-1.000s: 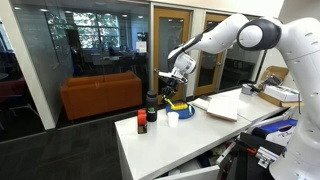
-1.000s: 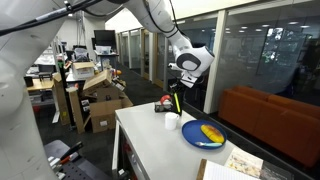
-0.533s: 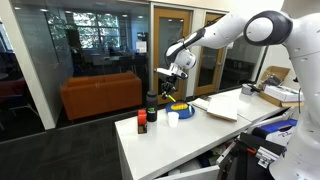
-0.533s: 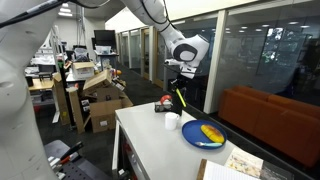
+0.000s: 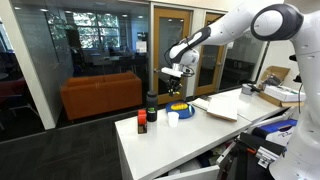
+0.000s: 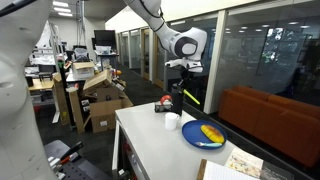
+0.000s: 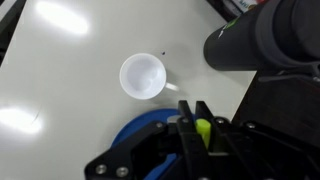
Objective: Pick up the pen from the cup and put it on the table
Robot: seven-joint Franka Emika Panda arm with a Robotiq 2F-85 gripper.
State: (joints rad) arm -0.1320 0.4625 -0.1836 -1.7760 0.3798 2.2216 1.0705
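Wrist view: the pen (image 7: pixel 203 129) is held clamped in the gripper (image 7: pixel 197 121), slanting out sideways from the fingers.

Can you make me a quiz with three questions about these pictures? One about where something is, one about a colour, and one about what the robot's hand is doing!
1. Where is the white cup?
A. On the table, beside the plate
B. On the plate
C. Inside the black cup

2. What colour is the plate?
A. Red
B. Green
C. Blue

3. What is the gripper doing?
A. Open and empty
B. Shut on the pen
C. Holding the white cup

Answers:
1 A: the wrist view shows it on the white tabletop next to the plate.
2 C: its rim is blue.
3 B: the yellow-green pen is pinched between the fingers.
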